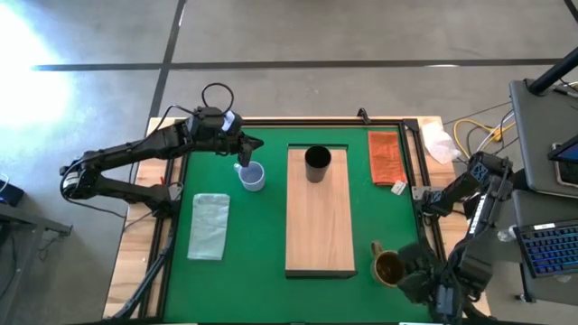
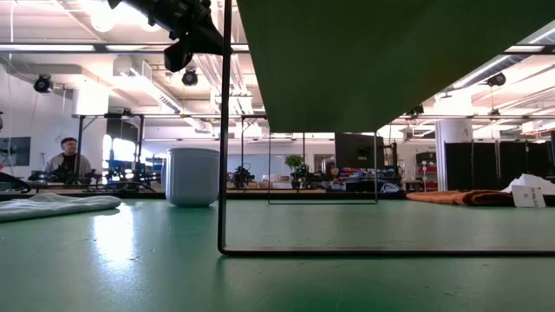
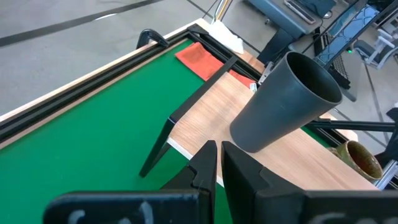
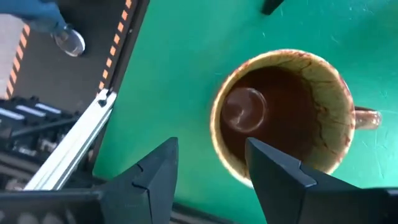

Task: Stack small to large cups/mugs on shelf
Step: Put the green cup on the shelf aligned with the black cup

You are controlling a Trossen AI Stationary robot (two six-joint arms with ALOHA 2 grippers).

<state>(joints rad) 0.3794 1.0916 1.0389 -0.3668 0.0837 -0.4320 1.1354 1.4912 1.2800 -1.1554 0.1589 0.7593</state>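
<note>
The light-wood shelf [image 1: 319,226] stands raised on thin black legs [image 2: 224,130] at the table's middle. The black tumbler [image 1: 317,164] stands upright on the shelf's far end and also shows in the left wrist view [image 3: 286,102]. The pale blue-white mug [image 1: 252,176] stands on the green mat left of the shelf. My left gripper [image 1: 256,144] hangs shut and empty in the air just beyond it. The brown-olive mug [image 4: 280,115] stands on the mat at the near right. My right gripper [image 4: 208,168] is open; one finger stands over the mug's rim and the other outside it.
An orange-red cloth [image 1: 385,158] lies right of the shelf at the far side. A pale green cloth [image 1: 209,226] lies at the near left. A black frame [image 1: 411,162] edges the mat. A person [image 2: 68,160] sits in the room behind the table.
</note>
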